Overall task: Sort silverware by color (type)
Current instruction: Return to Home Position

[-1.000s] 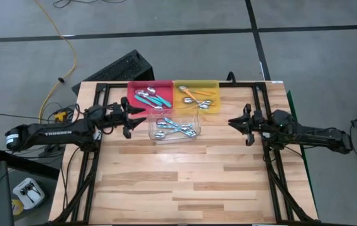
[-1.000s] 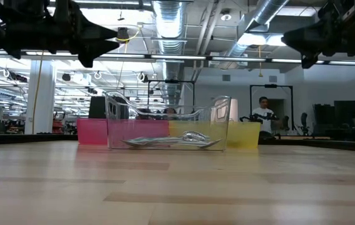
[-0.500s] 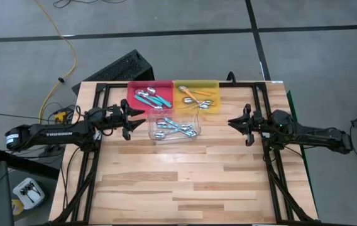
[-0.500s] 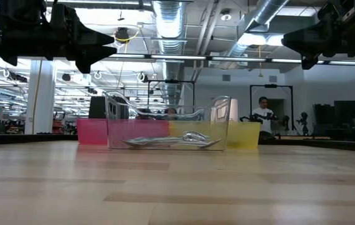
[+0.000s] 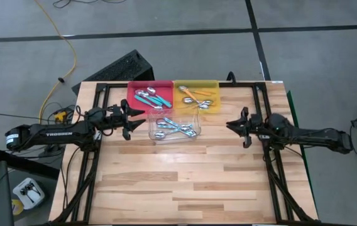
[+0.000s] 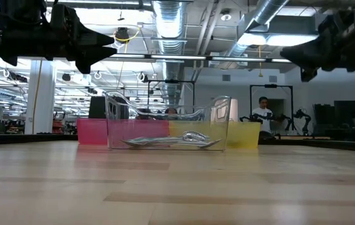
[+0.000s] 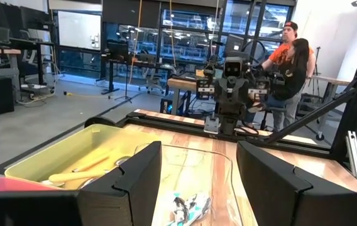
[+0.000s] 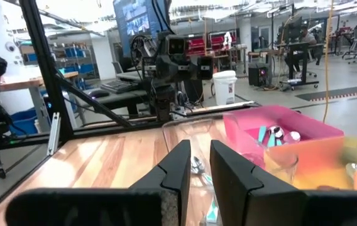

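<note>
Wooden table [image 5: 185, 176]: spoons [image 5: 173, 127] are sorted into red, yellow and clear trays [image 5: 131, 94], flanked by left gripper [image 5: 138, 118] (half open) and right gripper [image 5: 230, 123] (narrowly parted).

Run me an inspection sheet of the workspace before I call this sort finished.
Surface: wooden table, bare except three trays near one edge.
Job's things: teal spoons in the red tray, orange spoons in the yellow tray, pale blue spoons in the clear tray; none loose.
Clutter: nothing seen.
Grippers: left gripper open, empty, beside the clear tray; right gripper narrowly open, empty, opposite it.
Cables: yellow cable on the floor, off the table.
Surroundings: people beyond the table.
</note>
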Controlling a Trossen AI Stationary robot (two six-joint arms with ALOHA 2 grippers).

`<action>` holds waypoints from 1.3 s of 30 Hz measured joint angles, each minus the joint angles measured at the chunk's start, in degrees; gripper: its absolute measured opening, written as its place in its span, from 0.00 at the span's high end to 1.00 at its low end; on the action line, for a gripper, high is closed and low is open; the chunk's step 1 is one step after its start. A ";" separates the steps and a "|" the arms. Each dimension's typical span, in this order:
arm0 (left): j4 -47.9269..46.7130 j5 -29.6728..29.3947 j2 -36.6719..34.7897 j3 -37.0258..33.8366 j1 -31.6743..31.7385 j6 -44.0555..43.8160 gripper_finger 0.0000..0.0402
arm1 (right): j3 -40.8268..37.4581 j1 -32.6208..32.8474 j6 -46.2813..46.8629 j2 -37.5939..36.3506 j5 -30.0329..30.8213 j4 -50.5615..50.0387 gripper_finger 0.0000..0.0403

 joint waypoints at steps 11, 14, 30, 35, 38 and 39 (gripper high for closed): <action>-0.98 0.40 0.02 0.02 0.00 0.44 0.52 | 0.03 0.00 2.35 -0.02 1.30 -0.30 0.78; -0.98 1.36 0.00 0.00 0.00 0.59 0.52 | 0.03 0.00 2.31 -0.02 1.31 -0.34 0.78; -1.23 0.30 0.00 0.00 0.04 1.12 0.52 | 0.01 0.00 2.34 -0.01 1.30 -0.50 0.78; -1.26 0.30 0.02 0.02 0.04 1.27 0.52 | 0.01 0.00 2.35 -0.02 1.30 -0.50 0.78; -1.31 0.30 0.00 0.00 0.04 1.27 0.52 | 0.01 0.00 2.37 -0.02 1.30 -0.50 0.78; -1.36 0.30 0.01 0.02 0.04 1.25 0.52 | 0.01 0.00 2.37 -0.01 1.30 -0.50 0.78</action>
